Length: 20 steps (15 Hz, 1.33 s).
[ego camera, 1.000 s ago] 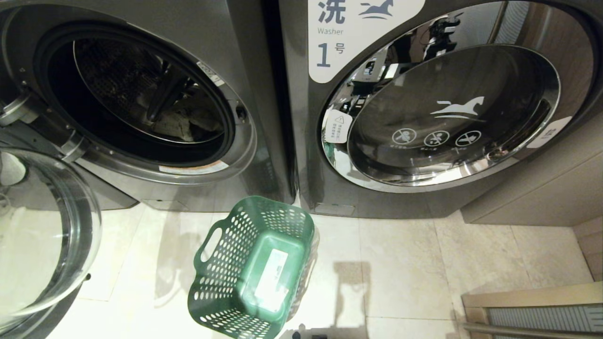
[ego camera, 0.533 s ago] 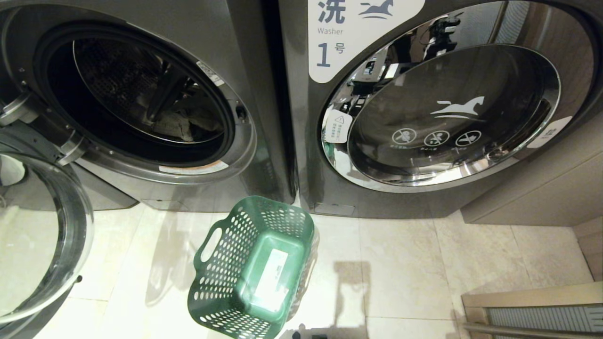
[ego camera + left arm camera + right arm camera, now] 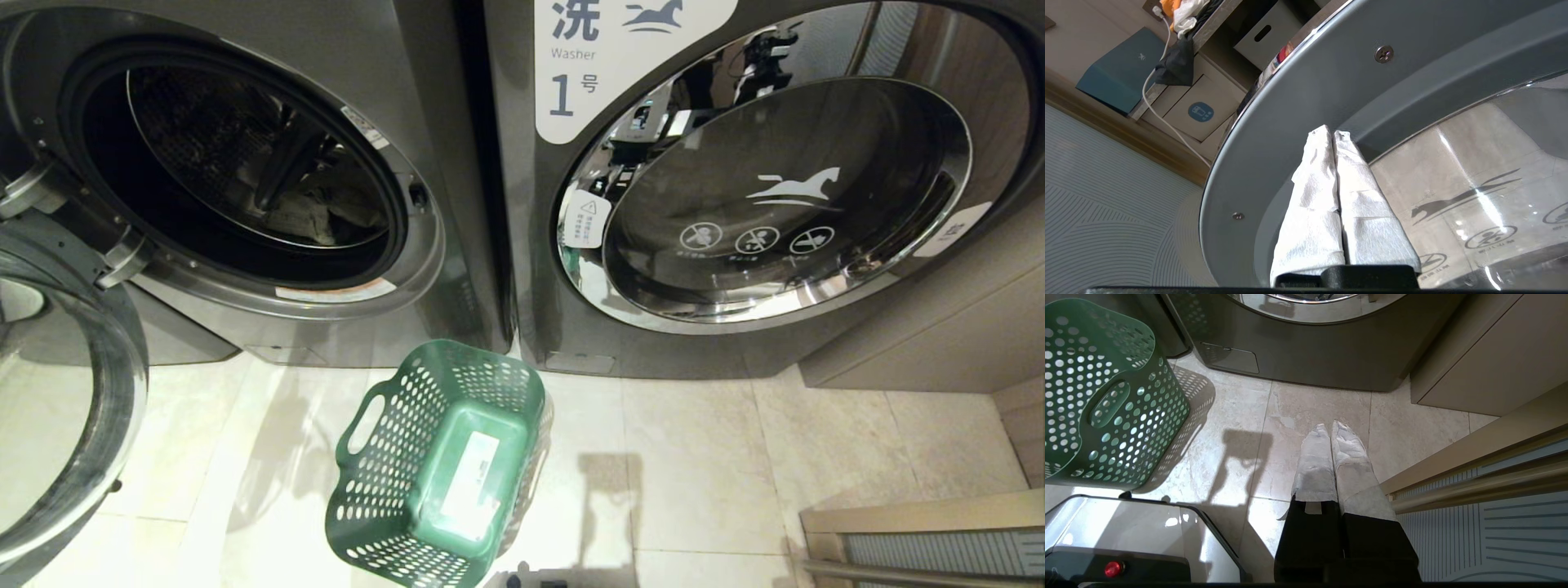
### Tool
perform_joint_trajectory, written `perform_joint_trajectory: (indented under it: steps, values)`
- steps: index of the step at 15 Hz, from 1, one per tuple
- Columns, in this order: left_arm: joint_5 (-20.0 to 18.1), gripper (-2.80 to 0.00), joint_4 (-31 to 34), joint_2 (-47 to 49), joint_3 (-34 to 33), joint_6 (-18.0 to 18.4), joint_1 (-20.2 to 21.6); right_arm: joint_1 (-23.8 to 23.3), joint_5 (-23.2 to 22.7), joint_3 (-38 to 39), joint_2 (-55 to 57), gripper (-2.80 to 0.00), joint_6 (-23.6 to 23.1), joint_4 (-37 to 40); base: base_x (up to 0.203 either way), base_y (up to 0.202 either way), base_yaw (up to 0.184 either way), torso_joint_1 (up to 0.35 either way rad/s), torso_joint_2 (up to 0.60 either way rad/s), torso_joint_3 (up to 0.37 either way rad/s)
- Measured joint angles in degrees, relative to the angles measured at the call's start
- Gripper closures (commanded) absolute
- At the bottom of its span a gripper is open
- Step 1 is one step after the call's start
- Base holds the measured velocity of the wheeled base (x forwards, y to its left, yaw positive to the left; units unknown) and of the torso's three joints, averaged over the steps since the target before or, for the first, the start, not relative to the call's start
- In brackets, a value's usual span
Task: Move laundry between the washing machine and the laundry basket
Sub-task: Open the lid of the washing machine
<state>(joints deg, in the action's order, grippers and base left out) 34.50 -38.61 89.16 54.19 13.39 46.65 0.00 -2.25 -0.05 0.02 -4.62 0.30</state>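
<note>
The washing machine on the left stands open, and pale and darker laundry lies low in its drum. Its round glass door hangs swung out at the far left. In the left wrist view my left gripper is shut and empty, with its white-wrapped tips against the grey inner ring of that door. The green laundry basket stands on the floor before the machines with only a white sticker on its base. My right gripper is shut and empty, parked above the floor tiles right of the basket. Neither gripper shows in the head view.
A like machine marked Washer 1 stands to the right, door shut. A beige cabinet and a slatted panel with a rail bound the right side. My base sits just behind the basket.
The glass door has swung further open, its rim moving left and down in the head view. The basket, the laundry and the right arm have stayed still.
</note>
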Motion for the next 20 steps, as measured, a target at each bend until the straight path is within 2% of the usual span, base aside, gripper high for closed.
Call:
perform_joint_trajectory:
  steps: [3, 5, 7, 8, 10, 14, 16, 17, 20]
  values:
    - [-0.60, 0.00, 0.25, -1.58, -0.48, -0.04, -0.57, 0.00, -0.01, 0.00, 0.00, 0.00, 0.00, 0.02, 0.000, 0.000, 0.000, 0.000, 0.00, 0.000]
    - [-2.99, 0.00, 0.63, -5.14, -2.11, 0.22, -1.77, 0.00, 0.01, 0.00, 0.00, 0.00, 0.00, 0.02, 0.000, 0.000, 0.000, 0.000, 0.00, 0.000]
    - [-4.40, 0.00, 1.87, -9.50, -3.79, 0.29, -3.89, 0.00, 0.00, 0.00, 0.00, 0.00, 0.00, 0.02, 0.000, 0.000, 0.000, 0.000, 0.00, 0.000]
    - [-4.71, 0.00, 2.68, -11.88, -4.65, 0.17, -6.24, 0.00, -0.01, 0.00, 0.00, 0.00, 0.00, 0.02, 0.000, 0.000, 0.000, 0.000, 0.00, 0.000]
    - [-5.29, 0.00, 3.41, -15.94, -6.48, -0.11, -13.37, 0.00, -0.01, 0.00, 0.00, 0.00, 0.00, 0.00, 0.000, 0.000, 0.000, 0.000, 0.00, 0.000]
    - [-5.46, 0.00, 4.17, -21.36, -13.80, -0.51, -34.90, 0.00, -0.01, 0.02, 0.00, 0.00, 0.00, -0.01, 0.000, 0.000, 0.000, 0.000, 0.00, 0.000]
    - [-4.98, 0.00, 4.41, -22.89, -20.26, -1.37, -43.43, 0.00, -0.01, 0.02, 0.00, 0.00, 0.00, 0.02, 0.000, 0.000, 0.000, 0.000, 0.00, 0.000]
    - [-4.18, 0.00, 4.42, -23.49, -22.56, -1.71, -45.69, 0.00, -0.01, 0.02, 0.00, 0.00, 0.00, -0.01, 0.000, 0.000, 0.000, 0.000, 0.00, 0.000]
    - [-1.02, 0.00, 4.09, -25.41, -26.52, -1.87, -48.74, 0.00, -0.01, 0.00, 0.00, 0.00, 0.00, 0.02, 0.000, 0.000, 0.000, 0.000, 0.00, 0.000]
